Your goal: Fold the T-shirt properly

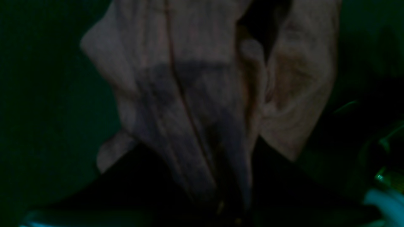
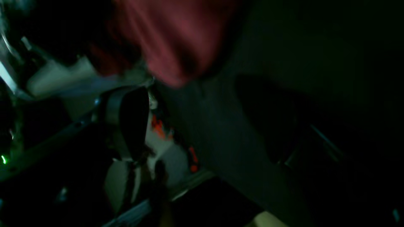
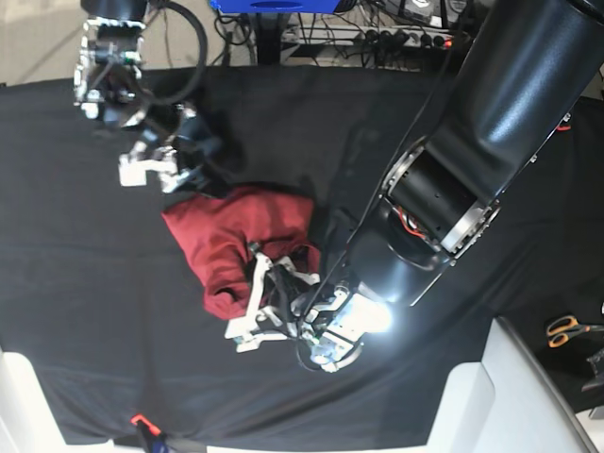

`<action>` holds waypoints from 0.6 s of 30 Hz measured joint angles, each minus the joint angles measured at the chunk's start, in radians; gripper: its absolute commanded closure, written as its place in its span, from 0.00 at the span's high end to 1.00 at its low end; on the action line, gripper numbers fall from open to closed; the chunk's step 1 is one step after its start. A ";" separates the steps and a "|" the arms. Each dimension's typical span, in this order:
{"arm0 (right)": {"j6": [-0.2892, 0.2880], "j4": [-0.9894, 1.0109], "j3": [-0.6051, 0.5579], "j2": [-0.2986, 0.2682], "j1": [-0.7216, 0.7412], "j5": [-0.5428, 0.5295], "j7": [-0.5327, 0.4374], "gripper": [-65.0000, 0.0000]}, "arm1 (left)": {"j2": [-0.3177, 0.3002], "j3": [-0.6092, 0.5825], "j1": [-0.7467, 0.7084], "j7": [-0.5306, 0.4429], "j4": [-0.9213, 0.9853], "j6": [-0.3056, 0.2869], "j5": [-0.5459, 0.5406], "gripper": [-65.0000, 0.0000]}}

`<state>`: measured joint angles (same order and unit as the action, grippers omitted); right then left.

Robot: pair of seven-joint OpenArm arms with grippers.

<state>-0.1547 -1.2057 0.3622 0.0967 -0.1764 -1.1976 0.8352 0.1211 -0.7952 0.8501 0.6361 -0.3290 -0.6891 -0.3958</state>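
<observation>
**A:** Black cloth (image 3: 453, 142) covers the whole table; a cable clutter runs along the far edge at twelve o'clock and scissors (image 3: 568, 329) lie off at four. Where is the shirt?

**B:** The shirt (image 3: 231, 241) sits bunched just left of centre, a crumpled red heap, not spread at all. Its lower end is drawn toward the left gripper (image 3: 274, 311), which is down at six o'clock of the heap.

**A:** Is that gripper holding it?

**B:** I judge so. The left wrist view shows cloth (image 1: 195, 94) gathered into pleats that narrow down to the jaws, which are nearly together, pinched on a fold of the shirt. The picture is dim, so how much fabric is caught I cannot tell.

**A:** And the other one?

**B:** The right gripper (image 3: 156, 168) hangs at eleven o'clock of the heap, jaws wide apart, nothing in them. Its own view is blurred; red cloth (image 2: 176, 41) shows near its top edge.

**A:** So how should the step be done well?

**B:** As I read it, the job is barely begun: the shirt wants flattening first. The left should draw its pinch outward and low, so the thin knit slides rather than balls up. The right should take the opposite edge, one layer only, then both pull apart evenly. A grab through several layers would likely drag the whole heap.
</observation>
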 measured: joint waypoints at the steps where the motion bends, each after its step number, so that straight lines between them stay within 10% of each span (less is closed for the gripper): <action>1: 0.021 -0.040 0.008 -0.006 -0.007 0.001 -0.023 0.80 | 0.000 0.000 0.000 0.000 0.000 0.000 0.001 0.00; 10: 0.335 -0.312 -0.021 -0.001 -0.093 0.002 -0.116 0.80 | 0.001 -0.001 0.000 0.000 -0.001 0.000 -0.001 0.00; 18: 0.369 -0.392 -0.109 -0.010 -0.082 0.159 -0.087 0.80 | 0.000 -0.005 0.000 -0.001 -0.001 0.000 0.000 0.00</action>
<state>0.2138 -1.5978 0.2531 0.0864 -0.2581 -1.0382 0.7486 0.1215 -0.8001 0.8501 0.6353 -0.3302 -0.6891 -0.3962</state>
